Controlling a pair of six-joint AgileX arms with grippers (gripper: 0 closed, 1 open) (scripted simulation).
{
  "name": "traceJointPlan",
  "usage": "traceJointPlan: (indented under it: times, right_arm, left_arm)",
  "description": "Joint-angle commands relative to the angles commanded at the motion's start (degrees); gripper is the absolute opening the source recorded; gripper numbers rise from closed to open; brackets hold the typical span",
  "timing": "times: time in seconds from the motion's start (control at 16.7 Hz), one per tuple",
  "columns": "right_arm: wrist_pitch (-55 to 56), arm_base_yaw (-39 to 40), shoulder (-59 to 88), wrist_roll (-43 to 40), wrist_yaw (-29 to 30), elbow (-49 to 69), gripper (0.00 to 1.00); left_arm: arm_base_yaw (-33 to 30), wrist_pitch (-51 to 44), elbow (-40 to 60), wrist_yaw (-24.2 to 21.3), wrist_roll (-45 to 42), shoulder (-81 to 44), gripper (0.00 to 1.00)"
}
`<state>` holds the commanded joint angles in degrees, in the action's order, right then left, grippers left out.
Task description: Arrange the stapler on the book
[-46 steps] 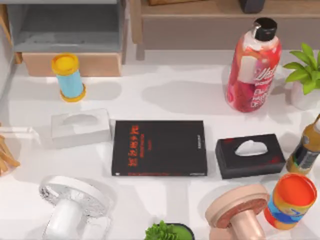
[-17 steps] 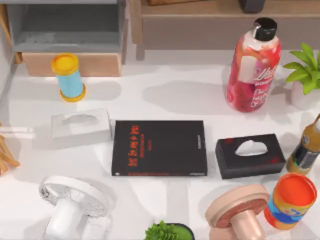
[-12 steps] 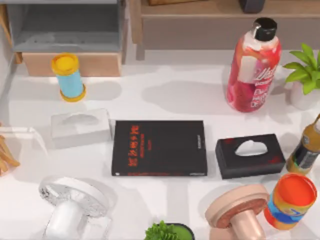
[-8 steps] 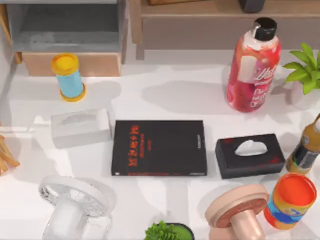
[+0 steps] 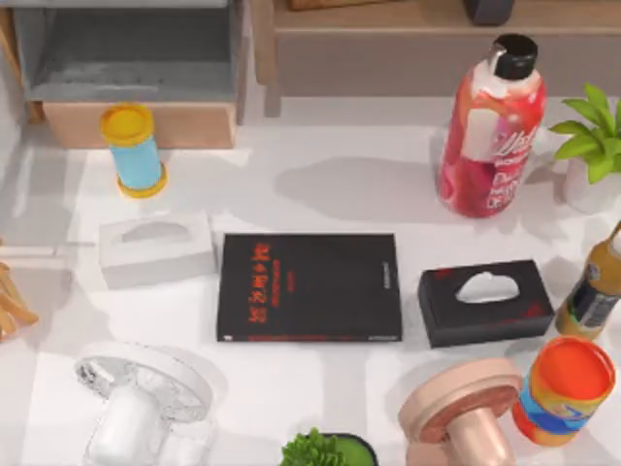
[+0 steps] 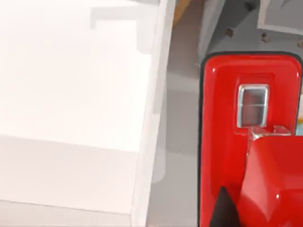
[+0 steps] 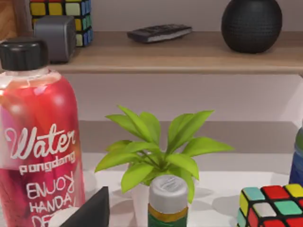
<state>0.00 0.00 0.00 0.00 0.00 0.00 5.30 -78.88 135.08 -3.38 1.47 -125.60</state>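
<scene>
Left wrist view has the stapler (image 6: 246,142) close under the camera, its red body running lengthwise, a small metal window near the far end and a dark sliver at the near end that may be a jaw tip. Whether the left jaws are spread, closing or already holding it I cannot tell. Beside the stapler runs a pale edge with a lighter flat area beyond it.

From above, the book (image 5: 309,287) lies flat mid-surface, cover bare, so the placing is not yet done. I judge the step in hand to be the left arm's pickup. To do it well, the jaws should straddle the narrow body across its width near the middle, so it hangs level, then lift straight up before travelling.

Room round the book is tight. A white tissue box (image 5: 156,248) sits just beside one short edge and a black tissue box (image 5: 485,302) just beside the other; a white fan (image 5: 146,393) and a pink one (image 5: 456,408) stand near the front edge. The back edge faces bare surface, so coming in high and lowering straight onto the cover's centre looks safest.

Right wrist view faces a red water bottle (image 7: 40,142) and a small plant (image 7: 158,151), well apart from the book; the right jaws' state I cannot tell.
</scene>
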Motion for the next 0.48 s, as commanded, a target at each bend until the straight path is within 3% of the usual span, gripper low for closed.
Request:
traceJointPlan:
  times: [0.48]
  right_arm:
    - [0.0, 0.0, 0.0, 0.0, 0.0, 0.0, 1.0]
  left_arm:
    - [-25.6, 6.2, -16.3, 4.0, 21.7, 3.9, 0.0]
